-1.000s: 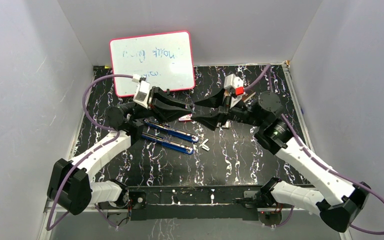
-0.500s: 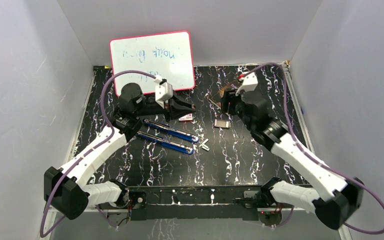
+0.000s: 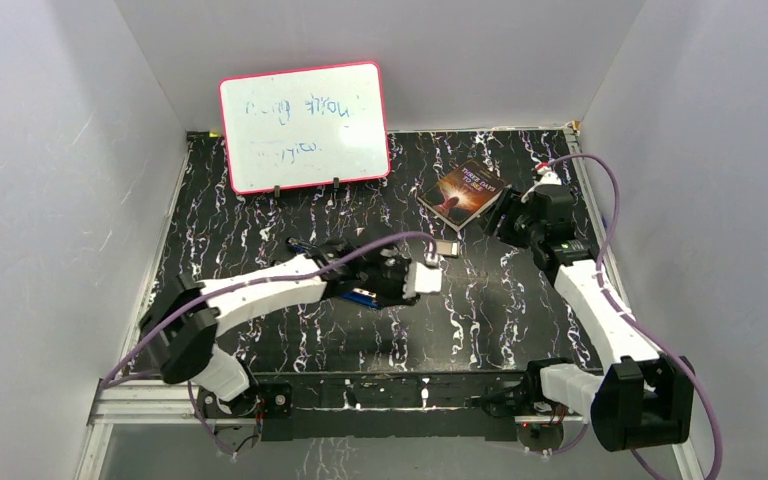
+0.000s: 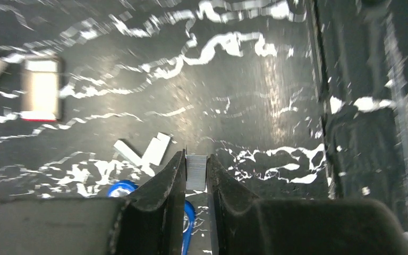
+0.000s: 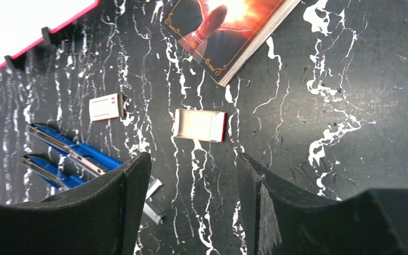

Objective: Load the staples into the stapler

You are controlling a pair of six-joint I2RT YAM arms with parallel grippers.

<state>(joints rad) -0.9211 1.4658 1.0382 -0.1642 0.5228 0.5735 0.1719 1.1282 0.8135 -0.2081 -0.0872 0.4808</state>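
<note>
Silvery staples (image 4: 196,171), hidden overhead, seemingly between left fingers (image 4: 163,190).

The black marbled counter (image 3: 500,320) is carrying a whiteboard (image 3: 303,125) standing far left, a book (image 3: 463,188) lying far right, two small white boxes (image 5: 199,125) nearer, and a blue stapler (image 5: 87,158) lying open beside loose staples (image 4: 156,149).
</note>
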